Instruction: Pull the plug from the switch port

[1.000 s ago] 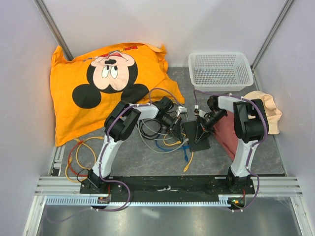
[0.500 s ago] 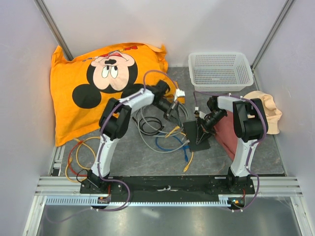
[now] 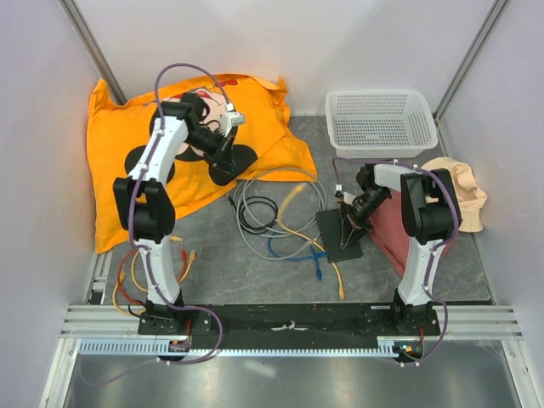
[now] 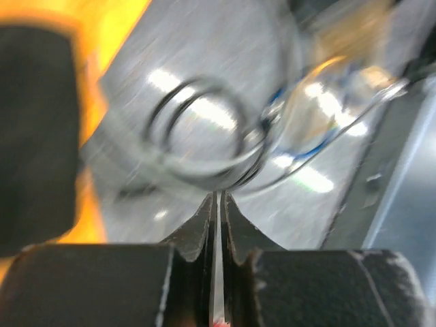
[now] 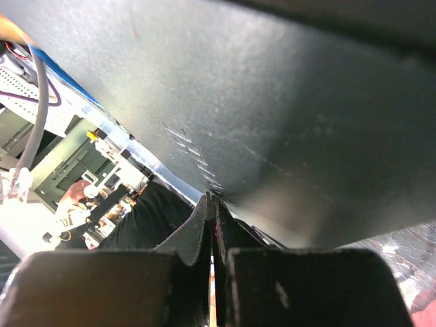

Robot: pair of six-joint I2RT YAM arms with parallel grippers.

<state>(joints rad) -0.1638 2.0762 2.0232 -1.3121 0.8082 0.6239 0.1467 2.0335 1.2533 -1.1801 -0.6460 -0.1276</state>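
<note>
Left tool (image 3: 223, 158) now well apart from switch (image 3: 340, 235)

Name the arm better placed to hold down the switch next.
Right. Its gripper, jaws shut, rests on the switch; the left gripper hangs far off over the orange pillow.

I see the cell boxed in w/ plain pale-grey panels: back wall (image 3: 297, 42), left wall (image 3: 34, 170), right wall (image 3: 510, 212). Two bare alu posts, left post (image 3: 89, 38) & right post (image 3: 472, 51), slant up at the rear corners. Tabletop (image 3: 255, 272) is mottled grey. At the near edge an alu rail (image 3: 93, 319) runs across, w/ a slotted white strip (image 3: 280, 347) below it, then a dull reflective metal sheet (image 3: 280, 382). Bkgd clutter: orange cartoon pillow (image 3: 263, 110) rear left, white mesh basket (image 3: 378, 95) rear right, peach cloth (image 3: 467, 183) by the right wall, dark-red cloth (image 3: 391, 234) just beside it. Light is soft & even. My left wrist view shows bright glare patches on the tabletop.
</note>
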